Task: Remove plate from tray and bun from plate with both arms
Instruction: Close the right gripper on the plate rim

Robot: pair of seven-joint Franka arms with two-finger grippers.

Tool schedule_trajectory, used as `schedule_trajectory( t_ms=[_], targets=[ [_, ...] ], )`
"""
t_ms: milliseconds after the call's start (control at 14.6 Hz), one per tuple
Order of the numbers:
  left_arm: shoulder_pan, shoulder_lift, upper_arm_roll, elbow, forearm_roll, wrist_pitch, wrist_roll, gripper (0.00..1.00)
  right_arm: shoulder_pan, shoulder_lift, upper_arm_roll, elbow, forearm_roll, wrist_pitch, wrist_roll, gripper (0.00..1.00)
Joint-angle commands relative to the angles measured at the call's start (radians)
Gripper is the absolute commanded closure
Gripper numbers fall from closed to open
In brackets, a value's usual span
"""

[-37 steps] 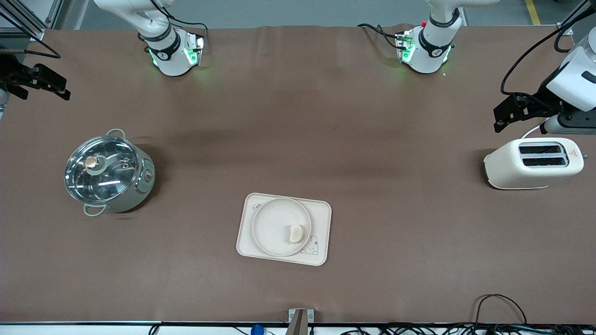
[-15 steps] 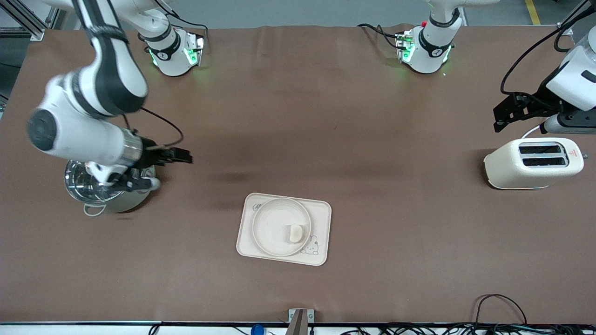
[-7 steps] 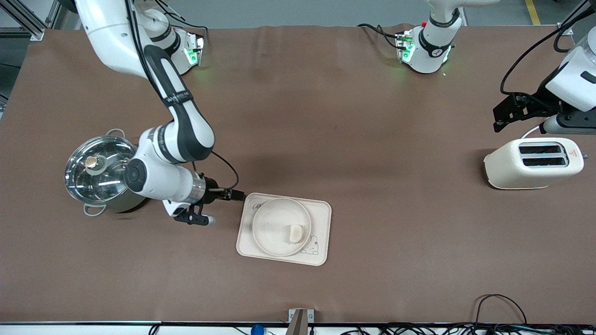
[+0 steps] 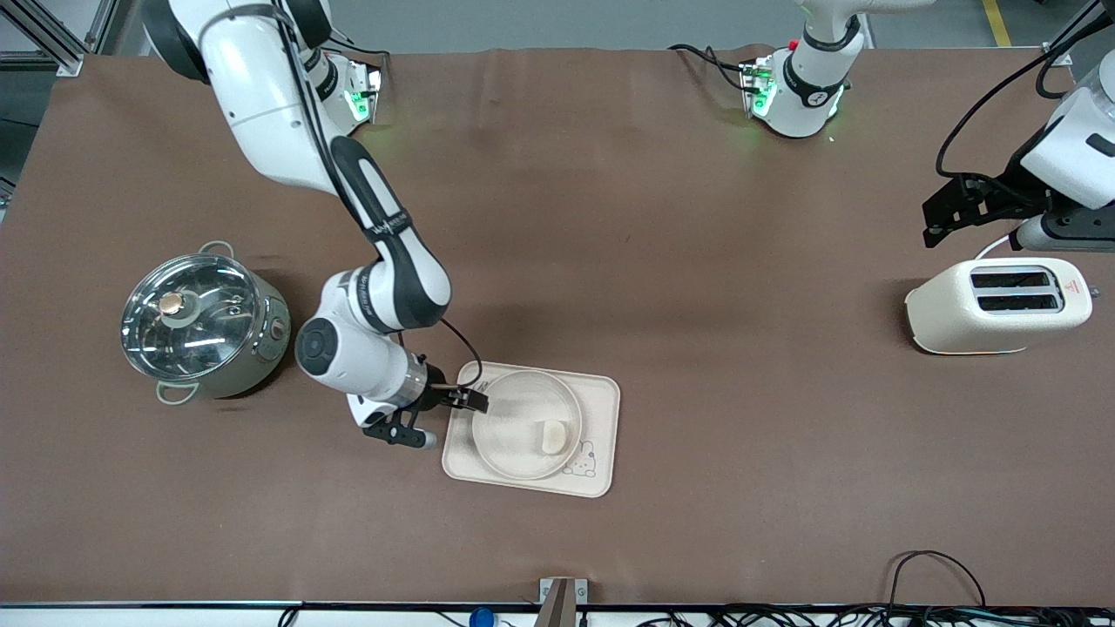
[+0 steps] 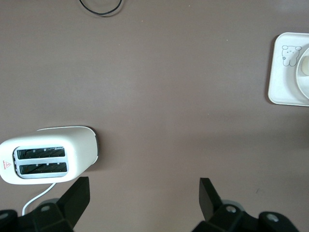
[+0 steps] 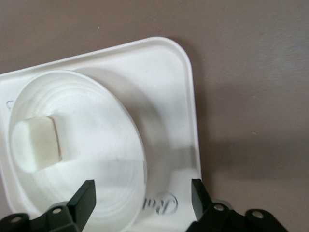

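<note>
The round cream plate (image 4: 519,416) lies on the rectangular cream tray (image 4: 601,440) with a rabbit drawing. The small pale bun (image 4: 554,435) sits on the plate; it also shows in the right wrist view (image 6: 36,143). My right gripper (image 4: 470,399) is open, low over the plate's rim (image 6: 137,145) and the tray corner (image 6: 183,121) toward the right arm's end. One finger is over the plate, the other over the tray. My left gripper (image 4: 945,219) is open and empty, waiting in the air above the toaster (image 4: 997,305).
A steel pot with a glass lid (image 4: 202,324) stands toward the right arm's end, close to the right arm's elbow. The white toaster (image 5: 46,153) stands toward the left arm's end. Cables (image 4: 941,575) lie at the table's near edge.
The right arm has swung in from off the table, passed over the pot and come down to the plate's rim on the tray. The left arm, plate and bun have not moved.
</note>
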Motion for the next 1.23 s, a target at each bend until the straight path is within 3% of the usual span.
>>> schedule_trajectory(
  t_ms=[0,137,274,343,754,891,1166],
  targets=[
    [0.003,-0.001,-0.004,0.010,0.021,-0.021,0.005,0.00,0.024,0.083,-0.009,0.107,0.018,0.013,0.036,0.23],
    [0.003,-0.001,-0.004,0.010,0.019,-0.021,0.005,0.00,0.025,0.100,-0.009,0.119,0.017,0.013,0.029,0.52],
    [0.003,-0.002,-0.004,0.010,0.021,-0.022,0.005,0.00,0.019,0.111,-0.010,0.121,0.015,0.015,0.018,0.95],
    [0.003,-0.002,-0.004,0.010,0.021,-0.024,0.005,0.00,0.018,0.113,-0.010,0.121,0.015,0.016,0.015,1.00],
    [0.003,-0.001,-0.004,0.010,0.019,-0.022,0.005,0.00,-0.028,0.058,0.004,0.078,0.029,-0.016,-0.074,1.00],
    [0.003,-0.002,-0.004,0.010,0.019,-0.024,0.005,0.00,-0.033,-0.007,0.037,-0.006,0.029,-0.025,-0.085,1.00],
    [0.003,-0.002,-0.004,0.009,0.019,-0.024,0.005,0.00,-0.028,-0.193,0.116,-0.276,0.062,0.054,-0.094,1.00]
  ],
)
